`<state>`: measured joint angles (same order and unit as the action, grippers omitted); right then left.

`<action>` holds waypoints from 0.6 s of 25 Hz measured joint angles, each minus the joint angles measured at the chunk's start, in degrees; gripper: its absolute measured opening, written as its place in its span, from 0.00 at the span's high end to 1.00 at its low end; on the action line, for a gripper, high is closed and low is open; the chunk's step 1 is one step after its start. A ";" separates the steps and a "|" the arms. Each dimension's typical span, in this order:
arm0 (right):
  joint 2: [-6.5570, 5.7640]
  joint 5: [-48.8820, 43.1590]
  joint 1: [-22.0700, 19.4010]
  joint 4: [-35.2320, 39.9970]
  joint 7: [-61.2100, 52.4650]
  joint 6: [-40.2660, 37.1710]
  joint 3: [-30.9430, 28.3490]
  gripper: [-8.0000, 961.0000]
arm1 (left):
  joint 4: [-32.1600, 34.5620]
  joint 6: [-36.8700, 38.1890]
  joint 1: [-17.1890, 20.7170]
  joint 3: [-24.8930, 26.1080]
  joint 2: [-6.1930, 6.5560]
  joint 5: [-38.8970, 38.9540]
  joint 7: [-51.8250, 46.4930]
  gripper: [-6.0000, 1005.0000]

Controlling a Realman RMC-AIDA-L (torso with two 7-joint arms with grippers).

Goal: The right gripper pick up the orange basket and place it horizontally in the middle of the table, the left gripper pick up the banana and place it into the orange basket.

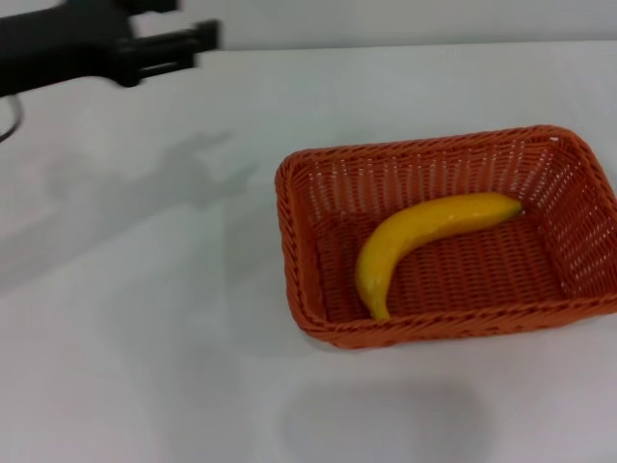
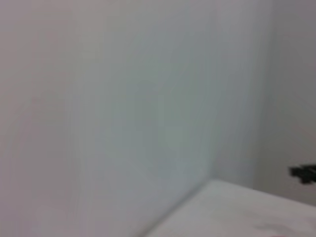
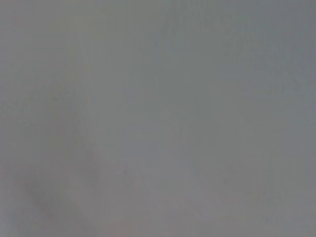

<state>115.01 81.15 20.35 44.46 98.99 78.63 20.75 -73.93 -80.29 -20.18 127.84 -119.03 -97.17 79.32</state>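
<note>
The orange basket point(image 1: 436, 331) lies lengthwise on the white table point(image 1: 135, 347), right of the middle, its right end cut off by the picture's edge. Inside it rests the yellow banana point(image 1: 424, 230), curved, its dark tip toward the far right and its stem toward the near wall. High at the far left hangs my left gripper point(image 1: 189, 21), black, open, with nothing between its fingers, well away from the basket. My right gripper is out of view. The left wrist view shows a pale wall and a table corner; the right wrist view is plain grey.
The gripper's shadow point(image 1: 183, 169) falls on the table left of the basket. A small dark part point(image 2: 303, 173) shows at the edge of the left wrist view. White tabletop stretches to the left and in front of the basket.
</note>
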 joint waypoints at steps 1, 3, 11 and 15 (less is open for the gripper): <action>0.00 1.24 -0.11 -1.02 1.86 -0.02 -0.01 0.18 | 0.18 0.00 0.82 0.34 -0.03 0.95 0.95 0.30; 0.01 5.43 -0.59 -4.26 6.90 0.09 -0.01 0.18 | 1.50 0.07 4.80 1.87 -0.15 4.97 5.15 0.30; -0.10 20.39 -3.75 -19.52 28.53 1.75 -0.10 0.18 | 15.34 -0.86 15.45 7.96 -0.23 20.50 24.69 0.30; -0.15 23.16 -4.54 -24.55 33.85 1.68 -0.22 0.18 | 24.52 -3.11 17.25 11.62 -0.23 26.12 34.93 0.30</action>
<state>114.86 104.31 15.81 19.92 132.85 80.31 20.53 -49.40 -83.40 -2.93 139.46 -119.26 -71.04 114.25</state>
